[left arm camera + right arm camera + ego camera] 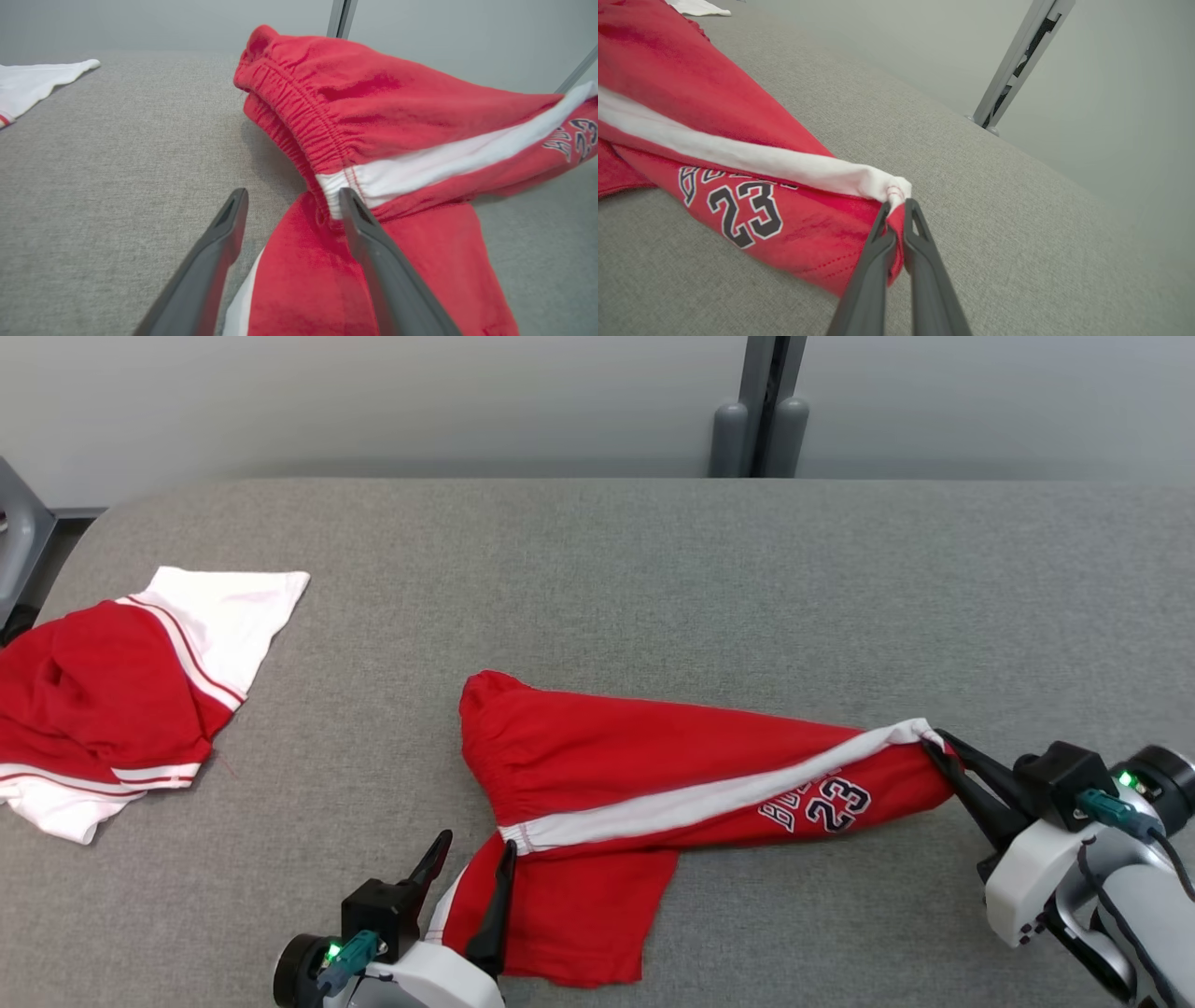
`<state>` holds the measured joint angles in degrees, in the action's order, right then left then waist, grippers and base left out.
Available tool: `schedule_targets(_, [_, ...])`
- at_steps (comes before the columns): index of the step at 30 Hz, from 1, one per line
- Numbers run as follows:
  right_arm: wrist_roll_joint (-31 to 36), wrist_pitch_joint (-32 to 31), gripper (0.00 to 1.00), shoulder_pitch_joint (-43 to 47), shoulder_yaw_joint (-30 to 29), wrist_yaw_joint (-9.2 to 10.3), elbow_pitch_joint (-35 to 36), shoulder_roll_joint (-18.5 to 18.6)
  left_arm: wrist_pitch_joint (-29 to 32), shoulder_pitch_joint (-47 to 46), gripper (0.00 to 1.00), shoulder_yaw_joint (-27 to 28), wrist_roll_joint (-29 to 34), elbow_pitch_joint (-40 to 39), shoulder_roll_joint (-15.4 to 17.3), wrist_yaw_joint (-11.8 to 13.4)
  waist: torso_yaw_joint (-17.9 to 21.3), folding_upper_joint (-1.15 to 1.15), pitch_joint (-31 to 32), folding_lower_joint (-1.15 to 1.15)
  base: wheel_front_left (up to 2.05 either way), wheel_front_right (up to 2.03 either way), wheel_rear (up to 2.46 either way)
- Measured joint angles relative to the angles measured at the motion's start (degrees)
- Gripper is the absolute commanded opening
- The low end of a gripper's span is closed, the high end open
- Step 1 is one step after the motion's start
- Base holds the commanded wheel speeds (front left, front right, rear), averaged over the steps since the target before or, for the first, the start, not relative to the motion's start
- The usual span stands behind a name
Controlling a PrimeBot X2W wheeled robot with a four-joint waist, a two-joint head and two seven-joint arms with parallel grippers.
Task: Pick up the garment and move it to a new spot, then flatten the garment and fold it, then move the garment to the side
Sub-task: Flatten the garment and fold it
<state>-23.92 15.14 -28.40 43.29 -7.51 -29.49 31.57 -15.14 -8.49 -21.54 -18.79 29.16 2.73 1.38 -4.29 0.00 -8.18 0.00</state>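
The garment [653,765] is a pair of red shorts with a white side stripe and a "23" print, lying stretched across the grey table. My right gripper [936,747] is shut on the garment's hem at its right end, where the white stripe ends [896,189]. My left gripper [474,846] stands open at the garment's near left part, by the waistband. In the left wrist view its right finger [373,242] rests on the red cloth [373,121] and its left finger [219,242] is over bare table.
A second red and white garment [121,691] lies crumpled at the table's left edge. The grey padded table [653,560] runs wide behind and to the right. A grey post [761,420] stands behind the far edge.
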Motion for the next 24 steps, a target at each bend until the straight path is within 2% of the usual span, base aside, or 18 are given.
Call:
schedule_targets(1, [0.1, 0.0, 1.00, 1.0, -1.3, 0.01, -1.1, -0.7, 0.0, 0.0, 1.00, 0.0, 0.2, 0.0, 0.0, -0.2, 0.2, 0.00, 0.3, 0.00, 0.00, 0.00, 0.00])
schedule_targets(9, [5.2, 0.0, 1.00, 7.4, -16.5, 0.00, 1.8, -7.3, 0.0, 1.6, 1.00, 0.5, 0.3, -0.2, 0.0, -0.4, 1.6, 0.00, 3.0, 0.00, 0.00, 0.00, 0.00])
schedule_targets(17, [14.1, 0.0, 1.00, 16.6, -31.9, 0.01, 8.5, -17.0, 0.0, 3.6, 1.00, 2.8, 0.7, -0.8, 0.0, 0.5, 3.2, 0.00, 5.7, 0.00, 0.00, 0.00, 0.00])
schedule_targets(24, [17.4, 0.0, 1.00, 22.1, -38.3, 0.01, 9.4, -24.1, 0.0, 5.1, 1.00, 5.5, 1.2, -1.6, 0.0, 2.2, 4.8, 0.00, 7.5, 0.00, 0.00, 0.00, 0.00])
